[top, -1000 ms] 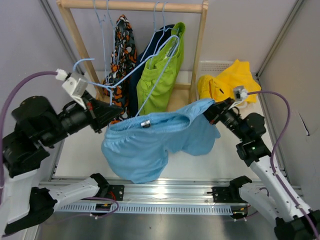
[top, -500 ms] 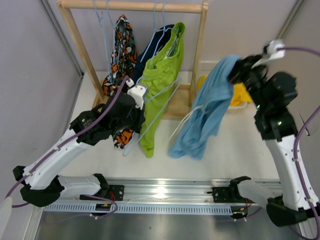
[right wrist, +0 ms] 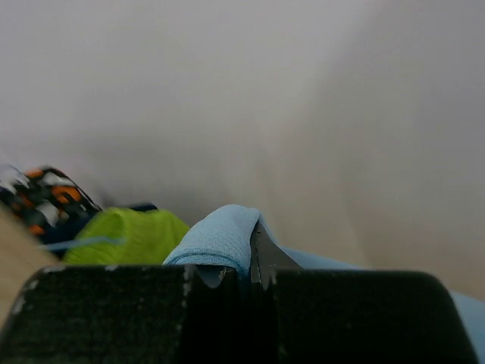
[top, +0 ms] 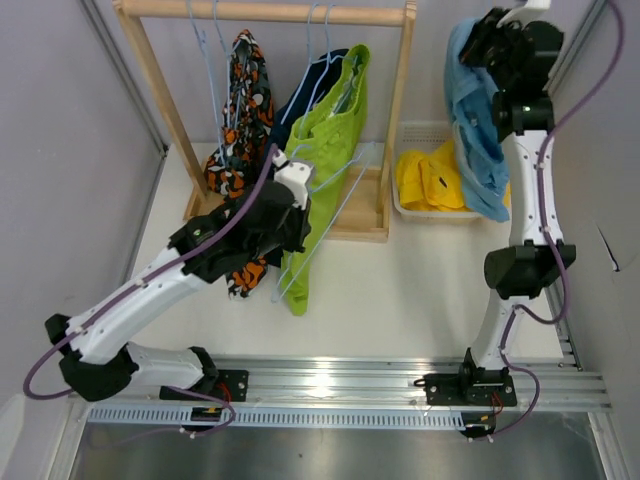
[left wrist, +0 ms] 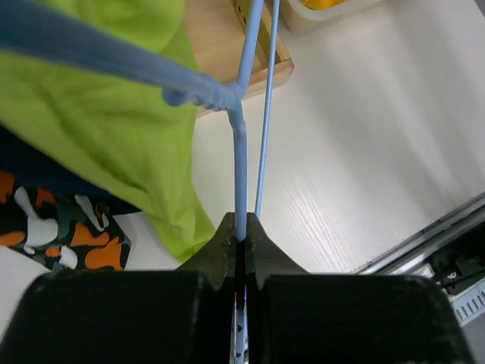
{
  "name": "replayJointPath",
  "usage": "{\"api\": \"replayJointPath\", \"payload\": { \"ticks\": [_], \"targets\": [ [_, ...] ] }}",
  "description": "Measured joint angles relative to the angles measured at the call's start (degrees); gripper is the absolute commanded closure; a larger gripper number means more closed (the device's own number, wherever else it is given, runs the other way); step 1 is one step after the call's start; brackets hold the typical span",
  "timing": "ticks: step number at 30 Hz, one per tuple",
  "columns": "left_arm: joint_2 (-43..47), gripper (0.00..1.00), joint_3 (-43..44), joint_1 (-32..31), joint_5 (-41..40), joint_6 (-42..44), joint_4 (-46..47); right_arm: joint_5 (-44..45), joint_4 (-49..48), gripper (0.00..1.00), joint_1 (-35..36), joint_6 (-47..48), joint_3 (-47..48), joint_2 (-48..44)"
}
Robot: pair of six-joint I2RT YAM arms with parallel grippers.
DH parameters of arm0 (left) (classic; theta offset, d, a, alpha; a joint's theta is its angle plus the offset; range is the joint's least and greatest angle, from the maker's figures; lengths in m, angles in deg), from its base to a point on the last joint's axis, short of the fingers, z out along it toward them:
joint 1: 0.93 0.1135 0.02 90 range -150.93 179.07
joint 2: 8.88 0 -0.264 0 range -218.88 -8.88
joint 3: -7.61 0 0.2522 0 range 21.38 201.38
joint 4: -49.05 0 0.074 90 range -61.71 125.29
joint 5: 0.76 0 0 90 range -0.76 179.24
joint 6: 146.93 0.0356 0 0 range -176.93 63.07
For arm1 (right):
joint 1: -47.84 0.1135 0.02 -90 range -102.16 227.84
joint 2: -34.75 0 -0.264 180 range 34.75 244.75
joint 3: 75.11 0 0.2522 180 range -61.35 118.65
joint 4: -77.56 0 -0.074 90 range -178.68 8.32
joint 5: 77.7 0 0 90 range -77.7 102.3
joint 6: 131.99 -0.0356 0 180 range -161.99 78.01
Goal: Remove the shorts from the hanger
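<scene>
Top view, with both wrist views. The wooden rack serves as our landmark. Three pairs hang from its bar: the patterned shorts towards its left post, the navy shorts in the middle, and the lime green shorts just inside its right post. Beyond that right post, the right gripper is raised high, its fingers pressed onto a fold of the light blue shorts. These dangle free of any hanger above the white tray, where the yellow shorts lie. In front of the rack, the left gripper pinches the wire of a blue hanger, which appears bare and is held in the air in front of the lime green cloth.

We judge two hazards. If released from this height, the long blue fabric may fall partly across the tray rim, because much of it hangs nearer the wall than the tray's middle. The pinched hanger may also catch the lime green pair or its wire, dragging that garment along the bar when the left arm moves.
</scene>
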Motion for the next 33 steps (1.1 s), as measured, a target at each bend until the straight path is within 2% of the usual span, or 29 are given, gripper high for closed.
{"api": "replayJointPath", "payload": {
  "ticks": [2,5,6,7,8,9,14,18,24,26,33],
  "targets": [
    [-3.6,1.00,1.9,0.5,0.1,0.4,0.9,-0.7,-1.9,1.00,-0.6,-0.9,-6.8,2.0],
    [-7.7,1.00,4.5,1.8,0.0,0.7,1.3,-0.3,-6.2,1.00,-1.1,-2.3,-23.9,0.8],
    [-8.8,1.00,5.6,2.4,-0.1,0.9,1.4,0.5,-8.3,0.91,-1.3,-3.0,-31.2,-0.4],
    [-9.8,1.00,6.5,3.1,-0.3,1.0,1.4,1.2,-9.0,0.27,-1.4,-3.6,-37.8,-1.5],
    [-10.6,1.00,7.6,4.0,-0.5,1.1,1.4,2.5,-9.1,0.05,-1.4,-4.6,-43.2,-2.4],
    [-11.4,1.00,8.8,4.9,-0.6,1.5,1.4,4.4,-9.0,0.01,-1.4,-5.2,-47.8,-3.4],
    [-19.4,1.00,20.4,9.6,-1.5,3.5,1.1,10.6,-9.0,0.01,-1.3,-10.9,-65.6,-14.7],
    [-28.4,1.00,33.0,10.8,-2.4,5.4,0.7,12.8,-13.5,0.01,0.6,-13.6,-82.1,-32.2],
    [-42.5,1.00,54.0,10.8,-2.8,7.2,0.4,13.2,-15.8,0.01,5.0,-14.5,-93.2,-48.0],
    [-44.3,1.00,56.3,10.8,-2.7,7.4,1.4,13.2,-15.6,0.01,5.5,-14.7,-95.9,-52.2],
    [-44.8,1.00,56.1,10.1,-2.6,8.8,7.4,13.1,-14.6,0.01,7.0,-14.8,-101.5,-63.3]
  ]
}}
